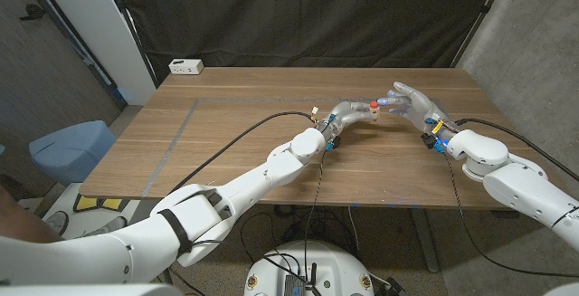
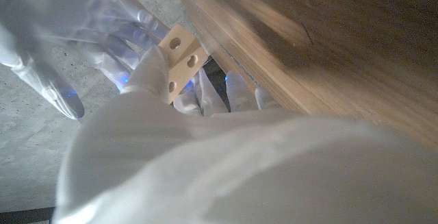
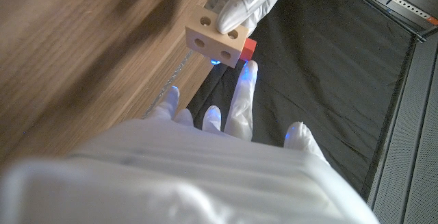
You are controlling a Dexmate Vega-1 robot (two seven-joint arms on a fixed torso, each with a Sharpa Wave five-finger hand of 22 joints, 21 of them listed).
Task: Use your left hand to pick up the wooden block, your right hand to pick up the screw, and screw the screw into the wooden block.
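Above the middle of the wooden table (image 1: 226,142), the left hand (image 1: 346,115) holds the wooden block (image 1: 372,108) up off the surface, its fingers closed around it. The right wrist view shows the block (image 3: 215,41) as a pale cube with round holes in its faces, pinched at its far end by the left hand's fingertips (image 3: 236,11), and the left wrist view shows the same block (image 2: 179,61) with three holes in sight, sitting at the end of that hand's curled fingers. A small red piece, which looks to be the screw (image 3: 250,46), sits against the block's side just where one finger of the right hand (image 3: 239,107) reaches up to it; in the head view a spot of red (image 1: 374,103) shows on top of the block. Whether the screw is already in a hole or only touching the block cannot be told. The right hand (image 1: 412,104) hovers just beside the block with its fingers spread apart, one fingertip at the red piece, the rest gripping nothing. At the table's far left edge lies a white power strip (image 1: 186,65), well apart from both hands.
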